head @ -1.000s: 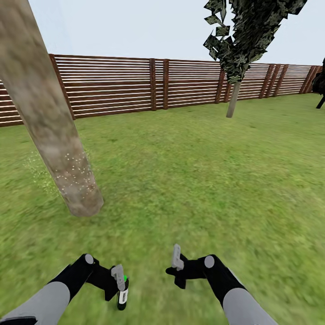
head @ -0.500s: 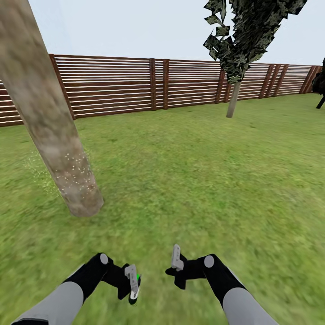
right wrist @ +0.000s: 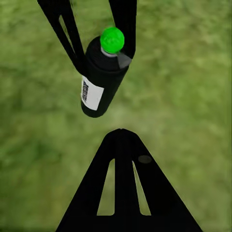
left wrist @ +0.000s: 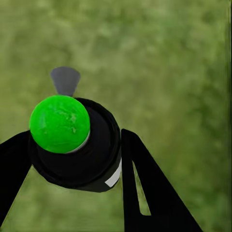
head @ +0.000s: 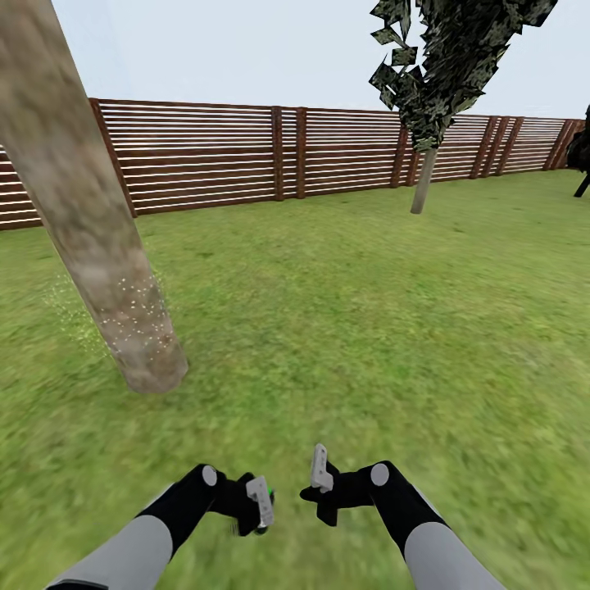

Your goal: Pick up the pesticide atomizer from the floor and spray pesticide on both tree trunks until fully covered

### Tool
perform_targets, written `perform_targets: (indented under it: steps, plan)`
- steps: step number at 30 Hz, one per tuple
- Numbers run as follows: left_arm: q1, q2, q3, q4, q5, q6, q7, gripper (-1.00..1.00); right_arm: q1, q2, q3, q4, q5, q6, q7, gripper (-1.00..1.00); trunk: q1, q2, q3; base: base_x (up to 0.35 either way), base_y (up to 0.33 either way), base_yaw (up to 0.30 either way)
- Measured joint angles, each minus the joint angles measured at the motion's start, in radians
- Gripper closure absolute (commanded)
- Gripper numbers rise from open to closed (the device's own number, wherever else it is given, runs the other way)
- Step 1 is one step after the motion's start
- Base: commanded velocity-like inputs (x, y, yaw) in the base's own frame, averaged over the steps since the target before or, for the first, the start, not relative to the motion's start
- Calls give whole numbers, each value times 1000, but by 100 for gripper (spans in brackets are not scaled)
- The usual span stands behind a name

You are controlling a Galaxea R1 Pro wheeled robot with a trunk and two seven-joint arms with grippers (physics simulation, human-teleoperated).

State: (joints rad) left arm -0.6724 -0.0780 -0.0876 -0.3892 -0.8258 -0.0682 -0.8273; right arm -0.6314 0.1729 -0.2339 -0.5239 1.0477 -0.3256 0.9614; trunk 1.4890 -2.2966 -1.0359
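My left gripper (head: 260,501) is low over the grass, shut on the pesticide atomizer (head: 260,529), a small black bottle with a white label. In the left wrist view its green cap (left wrist: 60,123) sits between the two black fingers (left wrist: 145,188). In the right wrist view the atomizer (right wrist: 99,79) hangs in the left gripper (right wrist: 104,60) just ahead of my right gripper (right wrist: 121,133). The right gripper (head: 321,467) is shut on nothing, a hand's width right of the left one. A thick pale tree trunk (head: 98,229) leans at near left, with pale speckles low on it (head: 135,315). The second tree's trunk (head: 424,182) stands far off by the fence.
Green lawn (head: 352,328) stretches ahead to a brown slatted fence (head: 213,156). The far tree's grey-green crown (head: 451,57) hangs at the upper right. A black rounded object on a leg shows at the right edge.
My left arm has swung right with the atomizer, closing most of the gap to the right gripper. The right arm and the view have stayed still.
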Motion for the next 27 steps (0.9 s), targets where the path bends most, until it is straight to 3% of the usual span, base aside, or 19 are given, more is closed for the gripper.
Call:
perform_targets:
  steps: [10, 14, 18, 27]
  plan:
    - [2, -22, 0, 89, -3, -28, 8, 100, 0, 0, 0, -1, 0, 0, 0, 100, 0, 0, 0, 0, 0, 0]
    - [3, -23, 1, 111, 0, -31, 79, 100, 0, 0, 0, 0, 0, 0, 0, 100, 0, 0, 0, 0, 0, 0]
    - [2, -27, 2, 126, -3, -119, 91, 100, 0, 0, 0, 0, 0, 0, 0, 100, 0, 0, 0, 0, 0, 0]
    - [2, -51, 6, 144, 4, -134, 93, 100, 0, 0, 0, 0, 0, 0, 0, 100, 0, 0, 0, 0, 0, 0]
